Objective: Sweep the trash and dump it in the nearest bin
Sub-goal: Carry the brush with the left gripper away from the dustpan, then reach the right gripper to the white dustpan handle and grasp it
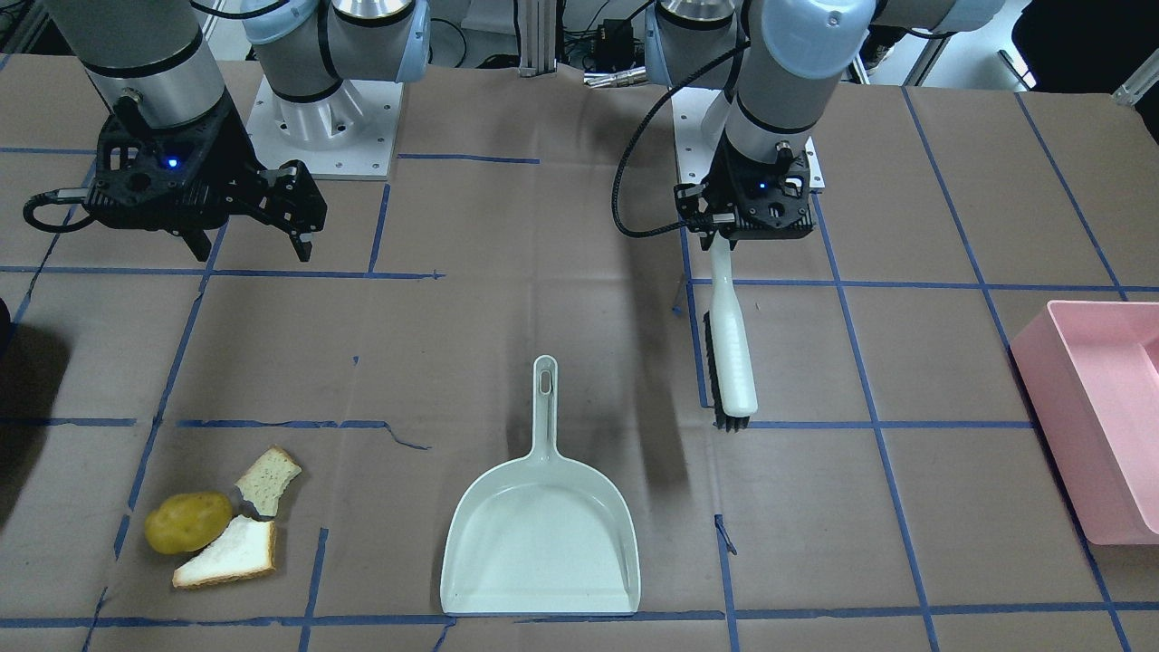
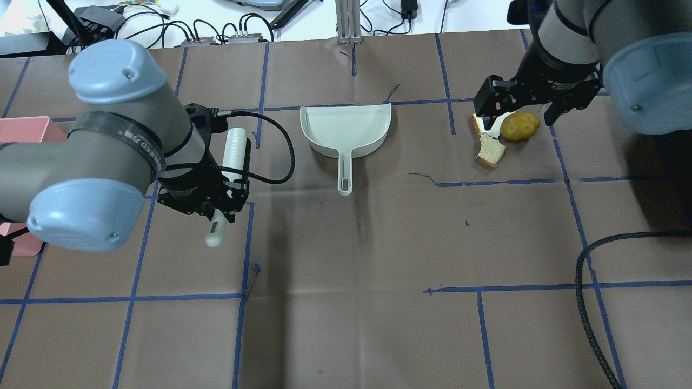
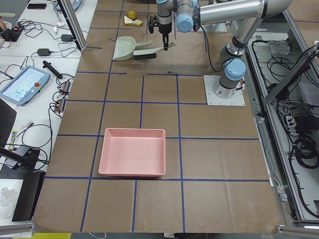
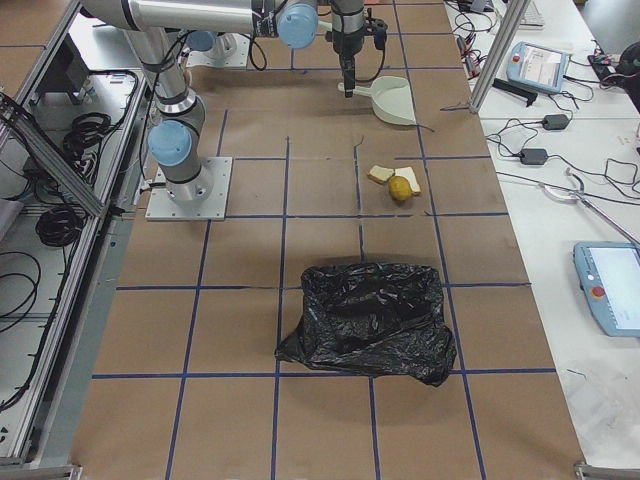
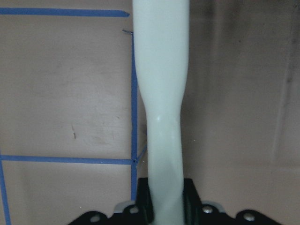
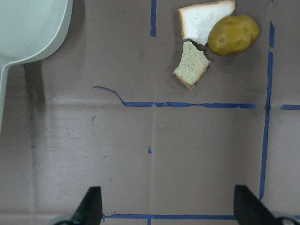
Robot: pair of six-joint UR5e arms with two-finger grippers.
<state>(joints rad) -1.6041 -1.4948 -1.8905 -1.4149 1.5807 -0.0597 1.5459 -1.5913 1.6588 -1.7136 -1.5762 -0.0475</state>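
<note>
A pink bin (image 3: 132, 152) sits on the table (image 3: 219, 149) toward its near edge. Far up the table, the left gripper (image 3: 165, 44) meets the handle of a brush (image 3: 145, 56) just beside the pale dustpan (image 3: 122, 50). The bread pieces (image 3: 134, 22) and potato (image 3: 131, 14) lie by the far edge.

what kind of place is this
Probably a robotics lab: the left arm and right arm bolted to a paper-covered table gridded with blue tape, with a teach pendant and cables alongside.
</note>
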